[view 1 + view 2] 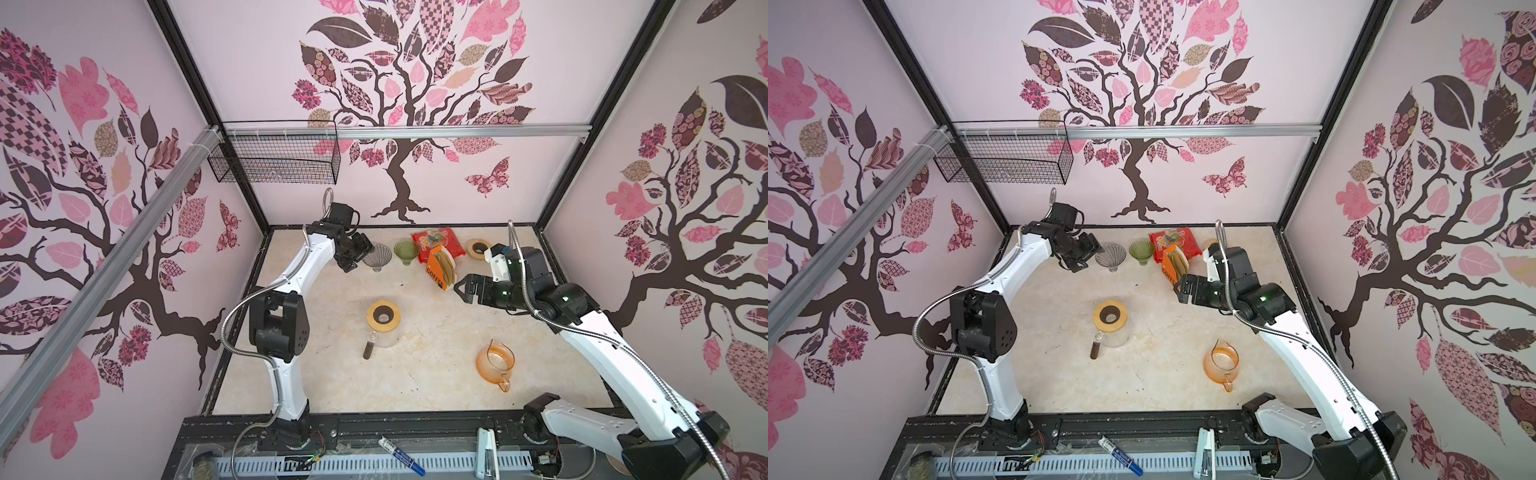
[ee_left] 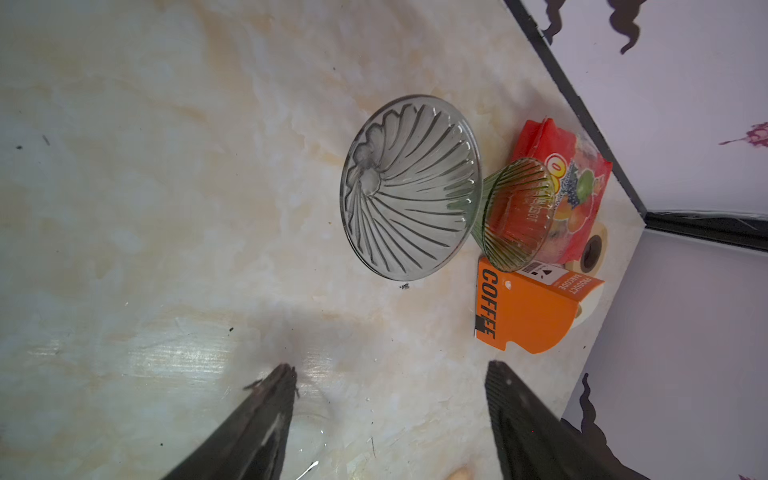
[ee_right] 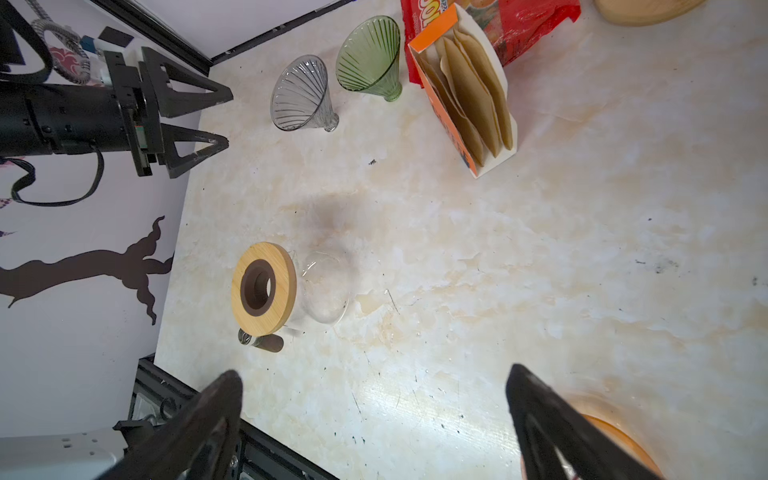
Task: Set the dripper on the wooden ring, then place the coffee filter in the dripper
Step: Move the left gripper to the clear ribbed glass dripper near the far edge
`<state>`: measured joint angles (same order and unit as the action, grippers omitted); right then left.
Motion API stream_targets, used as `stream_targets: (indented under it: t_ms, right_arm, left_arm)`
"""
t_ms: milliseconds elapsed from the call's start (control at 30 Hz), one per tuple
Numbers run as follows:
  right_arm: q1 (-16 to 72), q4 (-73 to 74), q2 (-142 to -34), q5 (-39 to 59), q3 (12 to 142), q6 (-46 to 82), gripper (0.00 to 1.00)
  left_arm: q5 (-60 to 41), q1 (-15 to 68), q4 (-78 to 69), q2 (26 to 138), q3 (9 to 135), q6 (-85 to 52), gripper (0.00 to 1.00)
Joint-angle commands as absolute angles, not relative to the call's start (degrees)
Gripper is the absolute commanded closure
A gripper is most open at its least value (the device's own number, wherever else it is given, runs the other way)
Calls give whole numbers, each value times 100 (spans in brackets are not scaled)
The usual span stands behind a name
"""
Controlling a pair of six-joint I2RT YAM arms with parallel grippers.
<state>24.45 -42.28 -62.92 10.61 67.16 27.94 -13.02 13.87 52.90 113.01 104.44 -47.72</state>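
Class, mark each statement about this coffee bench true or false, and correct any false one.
1. The paper filters stand in the orange box. True.
2. A filter lies in the clear dripper. False: the clear dripper is empty.
3. The green dripper stands between the clear dripper and the orange box. True.
4. The right gripper holds a filter. False: it is open and holds nothing.

Top views look down; wrist views (close) share the clear dripper (image 2: pixel 409 187) (image 3: pixel 303 93).
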Motion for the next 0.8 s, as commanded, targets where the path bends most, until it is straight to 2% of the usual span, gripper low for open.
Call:
stream_targets:
  t_ms: [0, 200, 600, 767]
  right_arm:
    - [2451, -4384, -6104, 879, 6723, 2644, 0]
    - [2451, -4354, -5969, 966, 6551, 2667, 0]
    - [2451, -4335, -5828, 1021, 6456, 2601, 0]
    - [2454, -4320, -5799, 1028, 6403, 2584, 0]
  left_arm:
    - [-956, 1419, 5721, 11606, 11004, -4805, 33]
    - [-939, 1446, 5708, 12024, 11357, -4926, 42]
    - [-960, 1442, 5546, 12662, 11814, -5123, 52]
    - [-960, 1433, 5467, 12818, 11841, -5220, 59]
